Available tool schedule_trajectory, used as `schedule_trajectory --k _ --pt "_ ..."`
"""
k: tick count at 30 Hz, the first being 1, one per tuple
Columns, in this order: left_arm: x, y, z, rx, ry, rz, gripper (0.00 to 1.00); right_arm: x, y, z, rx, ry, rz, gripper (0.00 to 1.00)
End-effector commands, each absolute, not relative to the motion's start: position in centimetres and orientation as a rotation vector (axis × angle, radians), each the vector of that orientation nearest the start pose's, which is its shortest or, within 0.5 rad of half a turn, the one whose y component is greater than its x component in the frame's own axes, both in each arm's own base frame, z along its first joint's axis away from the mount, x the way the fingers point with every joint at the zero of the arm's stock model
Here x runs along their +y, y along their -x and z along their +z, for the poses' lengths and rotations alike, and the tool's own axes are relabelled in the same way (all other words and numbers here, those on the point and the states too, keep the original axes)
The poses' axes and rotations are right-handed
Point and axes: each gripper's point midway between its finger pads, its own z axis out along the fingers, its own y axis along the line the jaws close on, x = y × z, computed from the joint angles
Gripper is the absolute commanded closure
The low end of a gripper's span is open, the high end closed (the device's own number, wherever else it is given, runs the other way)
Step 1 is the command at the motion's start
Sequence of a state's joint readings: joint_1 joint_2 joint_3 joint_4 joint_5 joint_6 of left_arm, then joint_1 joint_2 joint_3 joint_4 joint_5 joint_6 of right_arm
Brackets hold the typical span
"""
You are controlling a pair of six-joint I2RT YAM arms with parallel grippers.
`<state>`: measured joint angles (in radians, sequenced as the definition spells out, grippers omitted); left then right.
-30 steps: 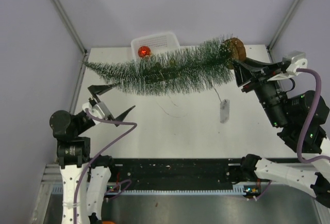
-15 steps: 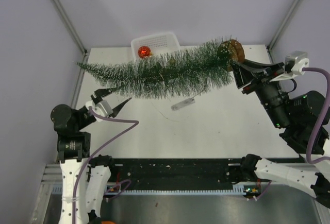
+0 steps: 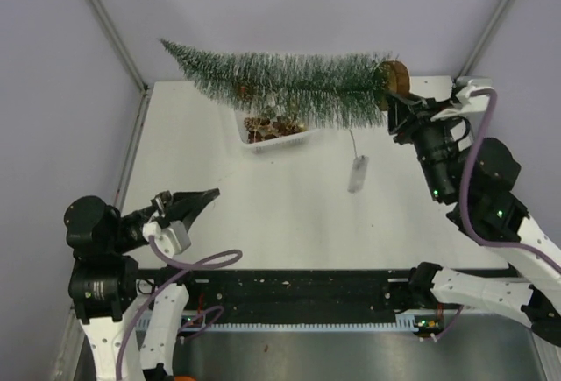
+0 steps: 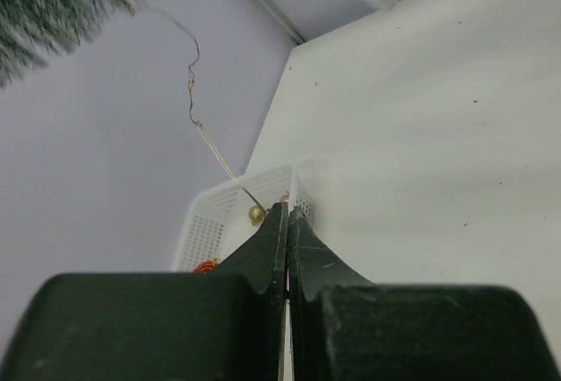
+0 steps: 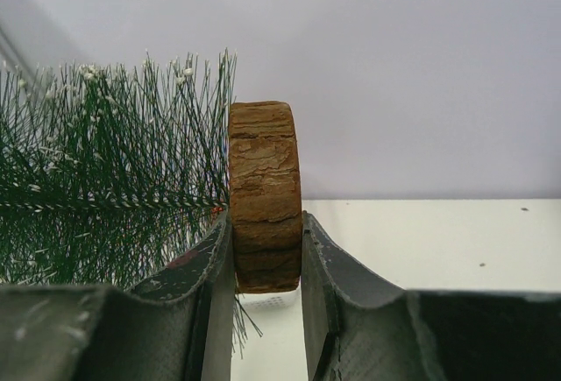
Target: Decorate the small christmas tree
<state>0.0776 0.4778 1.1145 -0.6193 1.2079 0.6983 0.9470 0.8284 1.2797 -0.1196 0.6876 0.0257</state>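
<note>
Right wrist view is showing the right gripper (image 5: 263, 254) clamping the wooden disc base (image 5: 263, 193) of the small christmas tree (image 5: 105, 188), one jaw pressing on each flat face. From above, the tree (image 3: 289, 88) is hanging sideways in the air over the white basket (image 3: 279, 144). Its tip is pointing past the basket's left side and its base (image 3: 394, 76) is sitting off to the basket's right.

The bristles are looking soft and springy, so they are probably going to bend and slip under a pinch. The disc is looking hard and rough-barked, making it the surer place to hold. The whole tree is likely light, though its length is hanging entirely off that one grip.

A thin wire (image 3: 352, 143) is trailing from the branches with a small pack (image 3: 358, 173) dangling to the basket's right. Whether the pack is touching anything I cannot tell.

The left gripper (image 3: 206, 197) is sitting fully closed on a thin wire from the tree, nearer the arms than the basket and to its left.

Brownish ornaments (image 3: 272, 125) are lying in the basket. The white surface (image 3: 263, 215) is meeting pale lilac walls (image 3: 289, 4), with metal struts (image 3: 110, 35) running behind the basket.
</note>
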Motion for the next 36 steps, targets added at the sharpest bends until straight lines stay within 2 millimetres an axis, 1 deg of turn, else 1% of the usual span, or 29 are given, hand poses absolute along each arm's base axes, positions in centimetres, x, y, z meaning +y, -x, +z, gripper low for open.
schedule_trajectory --k 1,3,4,7,8,9,11,14,18,19,20,21,22,23,25,28,31,33,34,36 --pt "-15.5 -7.4 38.6 0.954 -1.367 -0.419 1.00 12.2 -25.1 51.4 1.292 -0.160 0.288 1.00" --pt "-15.8 -5.6 39.8 0.926 -1.380 -0.426 1.00 12.5 -26.1 50.3 1.306 -0.147 0.212 1.00" --pt "-15.9 -5.1 40.4 0.911 -1.383 -0.422 1.00 12.7 -26.6 49.6 1.314 -0.133 0.186 1.00" --pt "-16.0 -3.8 43.3 0.821 -1.392 -0.333 1.00 12.9 -28.0 47.2 1.345 -0.096 0.095 1.00" --pt "-16.1 -3.6 44.7 0.791 -1.382 -0.300 1.00 13.0 -28.2 46.6 1.354 -0.084 0.080 1.00" --pt "-16.1 -3.7 46.7 0.729 -1.376 -0.248 1.00 13.1 -28.4 45.7 1.364 -0.063 0.065 1.00" --pt "-16.1 -3.6 50.0 0.638 -1.348 -0.174 1.00 13.1 -28.3 44.3 1.375 -0.032 0.052 1.00" --pt "-16.0 -3.9 54.5 0.525 -1.273 -0.109 1.00 13.4 -27.7 42.5 1.387 0.044 0.066 1.00" --pt "-15.8 -5.3 58.8 0.461 -1.210 -0.093 1.00 13.8 -26.7 40.1 1.424 0.135 0.103 1.00" --pt "-15.7 -5.6 59.7 0.458 -1.192 -0.095 1.00 14.0 -26.5 39.2 1.437 0.155 0.114 1.00" --pt "-15.6 -5.9 60.7 0.450 -1.172 -0.099 1.00 14.0 -26.3 39.0 1.437 0.167 0.129 1.00" --pt "-15.5 -6.4 61.4 0.448 -1.152 -0.116 1.00 14.1 -26.1 38.8 1.438 0.168 0.144 1.00" --pt "-15.4 -6.6 61.9 0.446 -1.138 -0.124 1.00 14.3 -25.9 37.6 1.468 0.202 0.143 1.00" --pt "-15.4 -7.1 62.2 0.443 -1.131 -0.124 1.00 14.5 -25.8 37.1 1.477 0.220 0.151 1.00" --pt "-15.2 -7.7 62.9 0.445 -1.108 -0.132 1.00 14.9 -25.5 36.5 1.490 0.243 0.182 1.00" --pt "-14.8 -8.8 63.7 0.447 -1.071 -0.130 1.00 16.3 -24.5 36.2 1.473 0.323 0.267 1.00" --pt "-14.4 -9.8 64.9 0.447 -1.043 -0.119 1.00 17.7 -23.3 35.9 1.459 0.417 0.356 1.00" --pt "-14.3 -10.7 65.6 0.454 -1.036 -0.124 1.00 18.7 -22.2 35.6 1.447 0.484 0.424 1.00" --pt "-14.2 -11.0 65.9 0.454 -1.034 -0.122 1.00 18.9 -21.6 35.7 1.440 0.499 0.455 1.00" --pt "-14.0 -12.9 66.1 0.481 -1.028 -0.136 1.00 19.1 -20.6 35.4 1.432 0.540 0.505 1.00"
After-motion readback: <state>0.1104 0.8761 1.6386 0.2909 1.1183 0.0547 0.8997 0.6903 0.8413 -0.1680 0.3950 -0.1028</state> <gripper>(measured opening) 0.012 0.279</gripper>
